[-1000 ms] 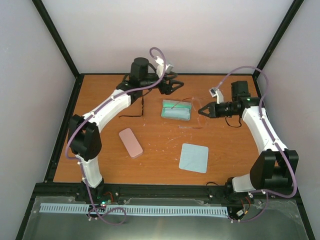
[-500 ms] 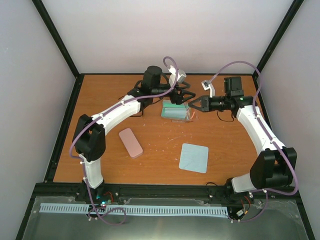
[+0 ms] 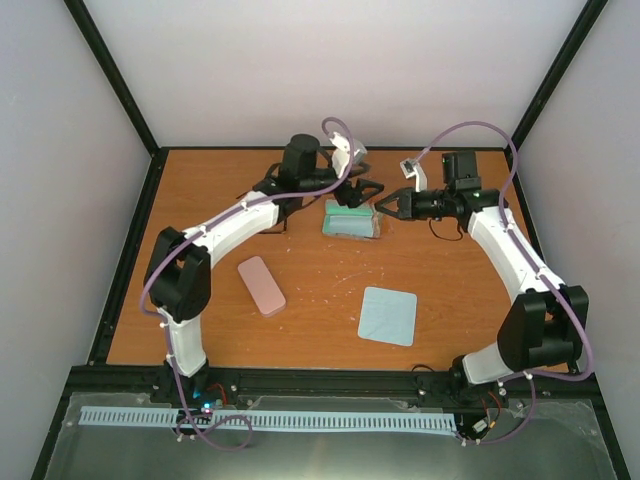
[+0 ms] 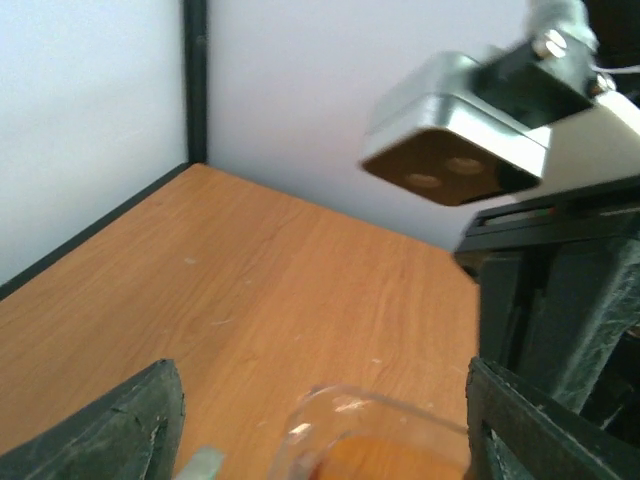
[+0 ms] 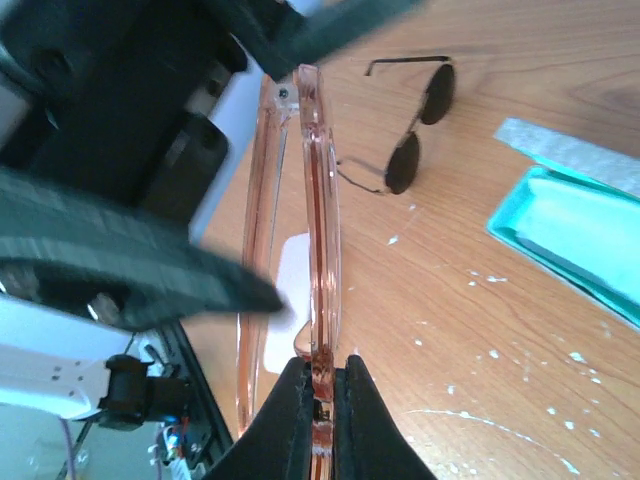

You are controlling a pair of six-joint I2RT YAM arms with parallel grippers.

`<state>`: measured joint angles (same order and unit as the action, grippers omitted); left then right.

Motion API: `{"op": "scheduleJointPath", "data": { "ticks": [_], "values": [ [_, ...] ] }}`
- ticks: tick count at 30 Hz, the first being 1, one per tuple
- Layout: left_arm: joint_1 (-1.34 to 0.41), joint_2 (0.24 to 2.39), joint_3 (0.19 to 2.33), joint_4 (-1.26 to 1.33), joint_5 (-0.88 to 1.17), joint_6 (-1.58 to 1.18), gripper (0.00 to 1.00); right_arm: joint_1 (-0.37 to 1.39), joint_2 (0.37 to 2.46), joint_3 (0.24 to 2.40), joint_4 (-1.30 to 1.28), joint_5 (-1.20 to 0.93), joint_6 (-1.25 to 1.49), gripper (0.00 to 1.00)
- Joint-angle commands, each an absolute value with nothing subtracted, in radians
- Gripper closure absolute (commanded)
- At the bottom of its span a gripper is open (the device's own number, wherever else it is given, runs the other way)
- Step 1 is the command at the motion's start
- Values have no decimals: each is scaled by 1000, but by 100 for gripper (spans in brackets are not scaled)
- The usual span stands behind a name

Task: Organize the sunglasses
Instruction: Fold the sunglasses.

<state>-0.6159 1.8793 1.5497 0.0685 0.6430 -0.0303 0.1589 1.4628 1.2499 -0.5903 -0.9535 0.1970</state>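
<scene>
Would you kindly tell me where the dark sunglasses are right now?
In the right wrist view, the dark sunglasses lie on the table near the top, left of the teal case.

White-shelled arms (image 3: 240, 215) with black joints (image 3: 180, 283) and motors, trailing lilac cables (image 3: 478, 125)

Left pincer (image 3: 364, 191), right pincer (image 3: 380, 208), close together above teal case (image 3: 349, 224)

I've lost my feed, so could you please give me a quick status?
Right gripper shut on reddish sunglasses; left gripper open close alongside. Dark sunglasses loose on table. Open teal case close by.
</scene>
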Motion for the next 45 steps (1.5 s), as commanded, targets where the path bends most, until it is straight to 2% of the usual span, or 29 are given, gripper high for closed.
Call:
{"op": "scheduleJointPath", "data": {
  "ticks": [1, 4, 8, 10, 15, 19, 25, 35, 45],
  "values": [
    [-517, 1888, 1654, -8, 577, -7, 21, 163, 1520, 1285, -632, -824, 184, 97],
    [-466, 1876, 1695, -53, 596, 8, 21, 163, 1568, 1297, -653, -768, 182, 97],
    [-452, 1790, 1636, -72, 636, 44, 24, 160, 1634, 1342, -649, -646, 240, 97],
    [-452, 1738, 1580, -77, 680, 43, 30, 154, 1668, 1371, -629, -595, 277, 97],
    [-453, 1636, 1500, -106, 805, 22, 57, 135, 1794, 1505, -586, -618, 339, 97],
    [-465, 1594, 1432, -115, 831, 25, 67, 130, 1930, 1669, -625, -680, 334, 97],
    [-508, 1573, 1358, -104, 843, 29, 68, 138, 2008, 1808, -659, -760, 323, 97],
    [-548, 1669, 1392, -65, 871, 46, 66, 228, 1964, 1818, -665, -881, 318, 97],
    [-546, 1744, 1429, -12, 838, 57, 64, 284, 1874, 1804, -806, -996, 209, 97]
  ]
}}
